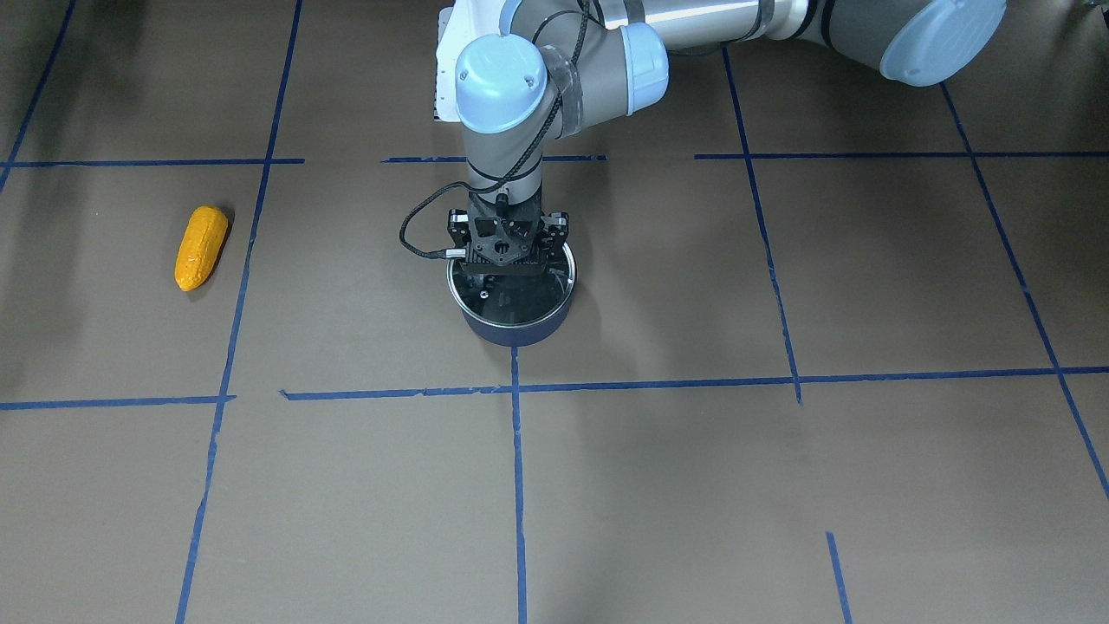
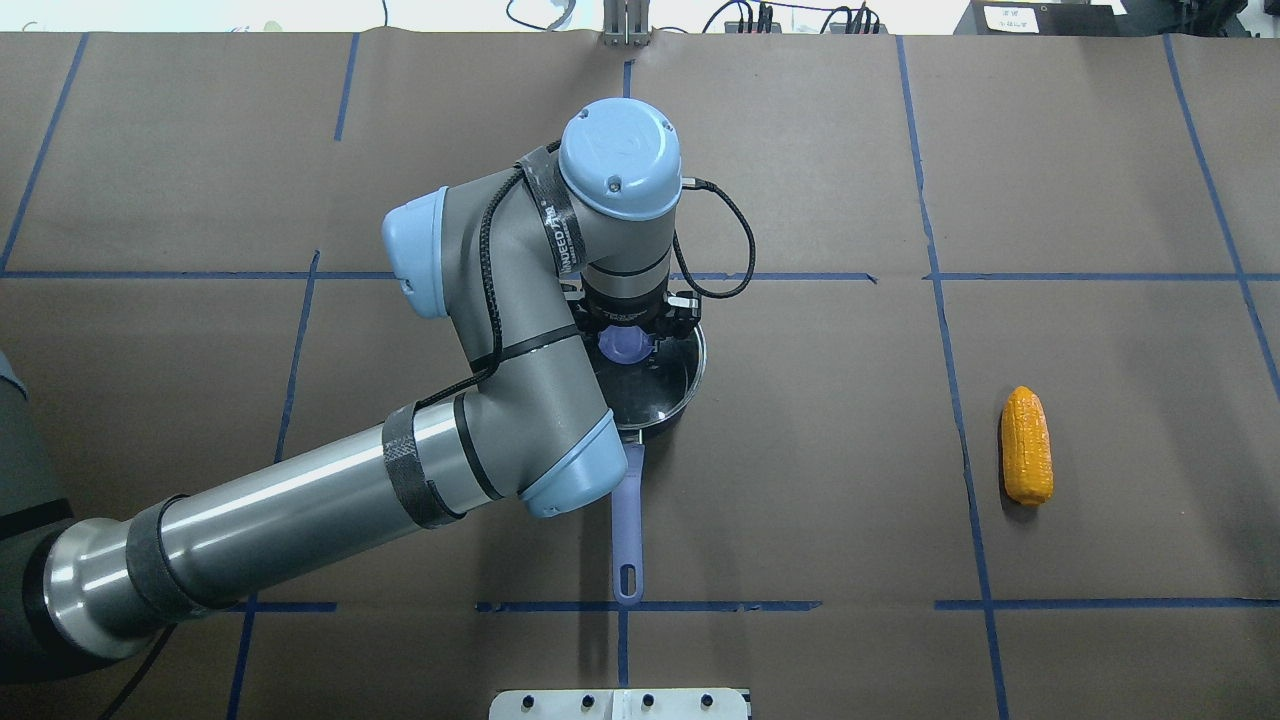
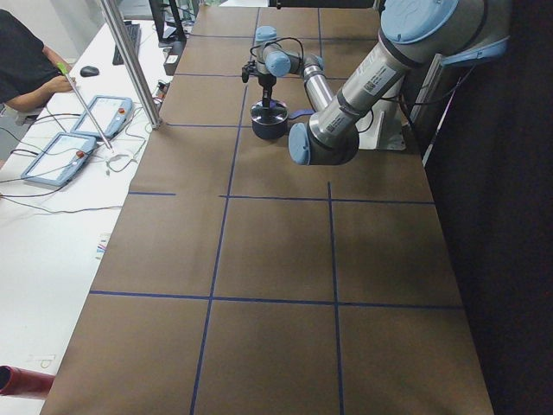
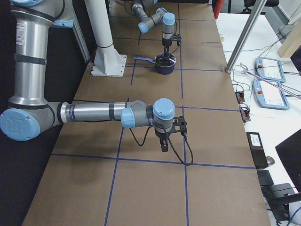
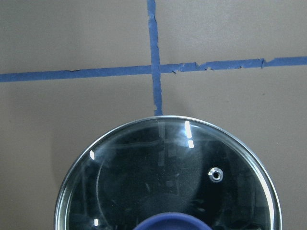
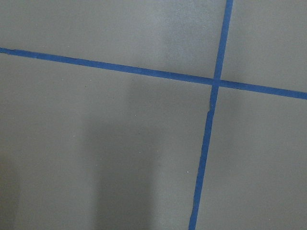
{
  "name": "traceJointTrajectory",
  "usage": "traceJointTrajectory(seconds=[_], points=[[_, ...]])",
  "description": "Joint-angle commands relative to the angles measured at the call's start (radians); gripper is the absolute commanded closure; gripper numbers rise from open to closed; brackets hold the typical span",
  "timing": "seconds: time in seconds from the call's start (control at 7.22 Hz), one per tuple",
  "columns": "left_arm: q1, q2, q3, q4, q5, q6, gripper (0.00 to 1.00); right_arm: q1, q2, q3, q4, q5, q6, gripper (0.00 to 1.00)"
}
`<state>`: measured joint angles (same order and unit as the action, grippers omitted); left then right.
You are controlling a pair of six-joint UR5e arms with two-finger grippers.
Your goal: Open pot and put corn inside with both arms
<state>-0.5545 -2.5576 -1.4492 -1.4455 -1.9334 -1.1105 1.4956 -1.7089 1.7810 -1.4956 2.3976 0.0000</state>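
Observation:
The dark navy pot (image 1: 515,328) stands mid-table with its glass lid (image 1: 528,299) on it and its periwinkle handle (image 2: 628,530) pointing towards the robot. My left gripper (image 1: 508,251) points straight down over the lid. Its jaws look spread on either side of the blue knob (image 2: 625,346). The left wrist view shows the lid (image 5: 168,167) close below. The yellow-orange corn (image 1: 201,247) lies on the table well off to my right, also seen overhead (image 2: 1027,445). My right gripper (image 4: 163,141) hangs over bare table; I cannot tell whether it is open or shut.
Blue tape lines (image 2: 620,275) divide the brown table cover into squares. The white robot base (image 4: 107,61) stands at the table's near edge. An operator (image 3: 26,60) sits at a side desk with teach pendants (image 3: 60,156).

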Motion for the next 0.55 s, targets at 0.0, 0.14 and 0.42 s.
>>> traceJointTrajectory(seconds=[0.0,0.14,0.42], points=[[-0.014,0.01,-0.096,0.051,0.001,0.004,0.91,0.0,0.0,0.0,0.0,0.0,0.0,0.0],[-0.022,0.016,-0.181,0.129,0.002,0.012,0.91,0.0,0.0,0.0,0.0,0.0,0.0,0.0],[-0.057,0.17,-0.348,0.139,0.001,0.087,0.91,0.0,0.0,-0.003,0.0,-0.002,-0.002,0.0]])
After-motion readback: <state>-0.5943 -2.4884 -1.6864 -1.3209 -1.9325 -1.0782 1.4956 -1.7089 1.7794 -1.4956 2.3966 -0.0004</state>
